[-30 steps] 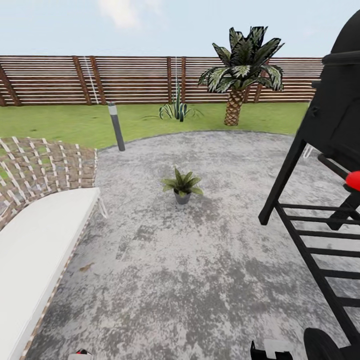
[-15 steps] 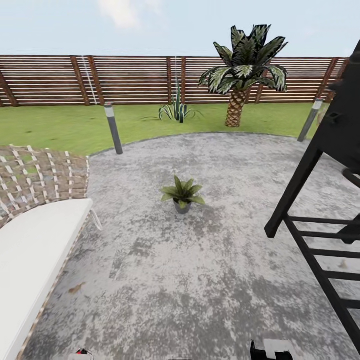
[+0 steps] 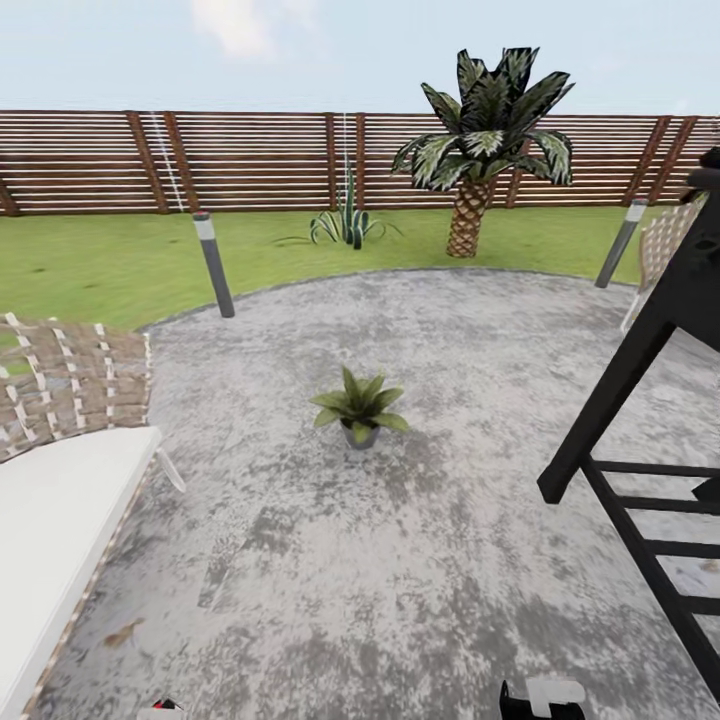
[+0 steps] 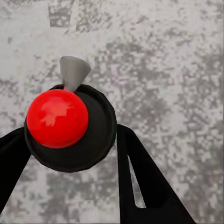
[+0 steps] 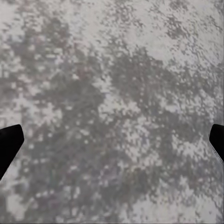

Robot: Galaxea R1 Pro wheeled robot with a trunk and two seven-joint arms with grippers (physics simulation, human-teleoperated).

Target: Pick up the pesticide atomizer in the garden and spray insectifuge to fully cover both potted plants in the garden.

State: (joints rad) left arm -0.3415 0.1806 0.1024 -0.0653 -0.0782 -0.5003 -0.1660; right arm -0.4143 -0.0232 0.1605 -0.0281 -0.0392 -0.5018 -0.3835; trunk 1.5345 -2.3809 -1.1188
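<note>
One potted plant (image 3: 358, 410), a low green rosette in a small grey pot, stands in the middle of the grey paved patch of the garden, well ahead of both arms. In the left wrist view the pesticide atomizer (image 4: 65, 123) shows from above: red top, dark round body, grey nozzle. My left gripper (image 4: 70, 156) is shut on it, one black finger on each side. A tip of the left gripper (image 3: 165, 708) peeks in at the head view's lower edge. My right gripper (image 5: 112, 140) is open over bare paving, and it also shows low in the head view (image 3: 540, 700).
A black grill frame (image 3: 620, 400) stands at the right. At the left is a white-cushioned wicker lounger (image 3: 60, 500). Grey lamp posts (image 3: 213, 265) (image 3: 620, 243), a palm (image 3: 468, 215), an agave (image 3: 345, 225) and the slat fence (image 3: 250, 160) edge the lawn.
The whole head view has shifted: the camera moved. The plant sits lower in the picture, the grill further right, the lounger further left. Both grippers stay as before.
</note>
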